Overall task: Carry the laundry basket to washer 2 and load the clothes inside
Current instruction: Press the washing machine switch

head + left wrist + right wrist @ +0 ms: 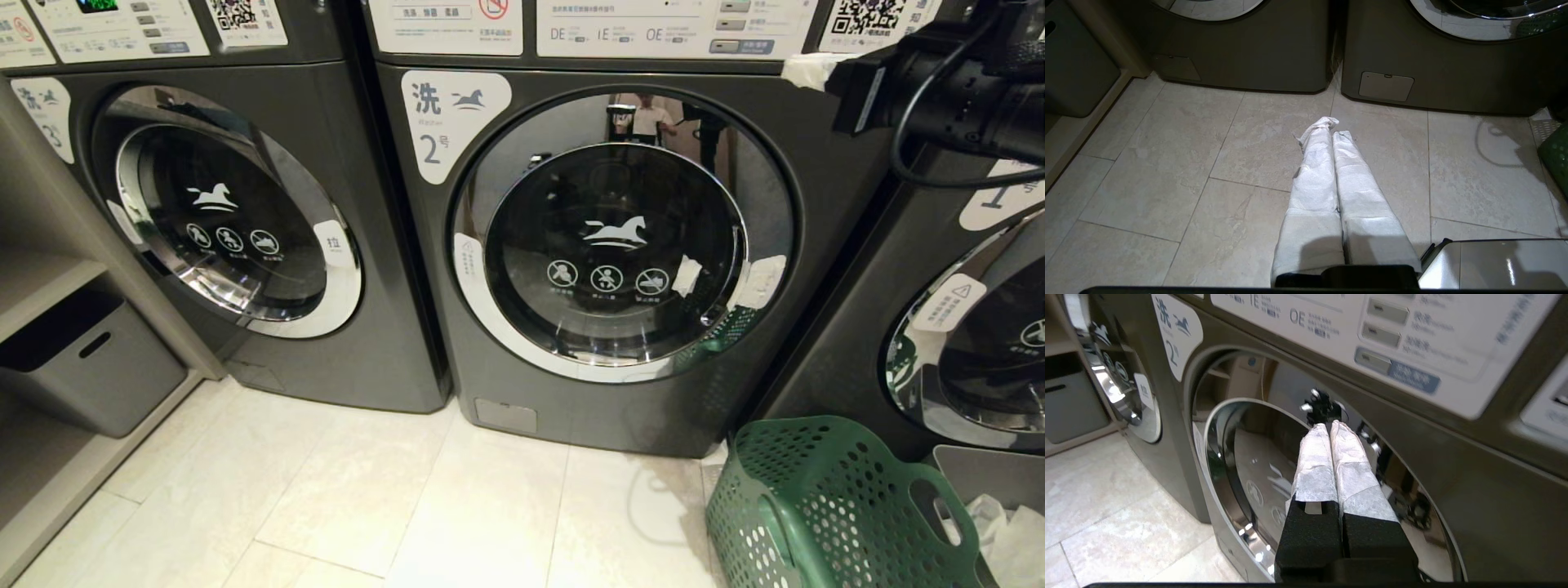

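Washer 2 stands in the middle with its round glass door closed; a "2" label marks its upper corner. The green perforated laundry basket sits on the floor at its lower right, and its edge shows in the left wrist view. White clothes lie at the far right beside the basket. My right gripper is shut and empty, its white-wrapped fingers raised in front of the door's upper part, below the control panel. My left gripper is shut and empty, low over the floor tiles.
Washer 3 stands to the left and washer 1 to the right, both closed. A grey bin sits on a low shelf at far left. Pale tile floor spreads in front of the machines.
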Tool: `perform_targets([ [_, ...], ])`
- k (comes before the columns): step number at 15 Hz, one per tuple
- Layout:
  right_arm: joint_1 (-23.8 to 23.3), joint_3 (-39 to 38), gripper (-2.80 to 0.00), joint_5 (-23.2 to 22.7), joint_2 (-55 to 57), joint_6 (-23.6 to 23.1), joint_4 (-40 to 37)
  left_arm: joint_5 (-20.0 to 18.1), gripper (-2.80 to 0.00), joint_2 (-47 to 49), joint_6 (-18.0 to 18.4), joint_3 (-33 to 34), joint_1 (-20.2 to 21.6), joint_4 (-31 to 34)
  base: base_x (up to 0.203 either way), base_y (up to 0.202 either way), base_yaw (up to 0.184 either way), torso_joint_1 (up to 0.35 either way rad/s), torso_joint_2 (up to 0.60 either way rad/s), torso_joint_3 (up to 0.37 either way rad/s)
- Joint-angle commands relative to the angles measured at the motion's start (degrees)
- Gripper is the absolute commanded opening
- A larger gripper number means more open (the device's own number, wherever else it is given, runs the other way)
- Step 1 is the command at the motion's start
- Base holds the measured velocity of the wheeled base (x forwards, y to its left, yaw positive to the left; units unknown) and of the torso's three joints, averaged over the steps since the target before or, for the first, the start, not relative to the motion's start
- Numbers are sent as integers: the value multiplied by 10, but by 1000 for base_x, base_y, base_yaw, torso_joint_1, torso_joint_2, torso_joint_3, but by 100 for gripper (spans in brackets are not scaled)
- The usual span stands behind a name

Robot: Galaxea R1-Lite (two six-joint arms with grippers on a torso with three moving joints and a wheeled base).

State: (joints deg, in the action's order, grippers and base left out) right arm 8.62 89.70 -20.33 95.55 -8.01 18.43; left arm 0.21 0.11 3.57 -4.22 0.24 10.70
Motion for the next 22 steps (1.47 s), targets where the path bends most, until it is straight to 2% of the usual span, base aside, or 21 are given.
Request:
perform_targets([
  [1, 27, 74, -280, -7, 82, 1, -2, -1, -280, 0, -1, 1, 0, 3, 0, 0, 0, 0, 0, 0],
  [4, 95, 122, -280, -5, 98, 5, -2, 1, -280, 0, -1, 1, 0, 3, 0, 0, 0, 0, 0, 0],
  [6, 113, 140, -280, 4, 101, 5, -2, 1, -280, -1, -1, 1, 0, 3, 0, 0, 0, 0, 0, 0],
  [14, 86, 159, -280, 89, 97, 5, -2, 1, -280, 0, -1, 1, 0, 3, 0, 0, 0, 0, 0, 0],
  [17, 77, 215, -280, 121, 131, 5, -2, 1, -280, 0, -1, 1, 0, 3, 0, 0, 0, 0, 0, 0],
  [22, 60, 223, -280, 133, 158, 6, 4, 1, -280, 0, -1, 1, 0, 3, 0, 0, 0, 0, 0, 0],
])
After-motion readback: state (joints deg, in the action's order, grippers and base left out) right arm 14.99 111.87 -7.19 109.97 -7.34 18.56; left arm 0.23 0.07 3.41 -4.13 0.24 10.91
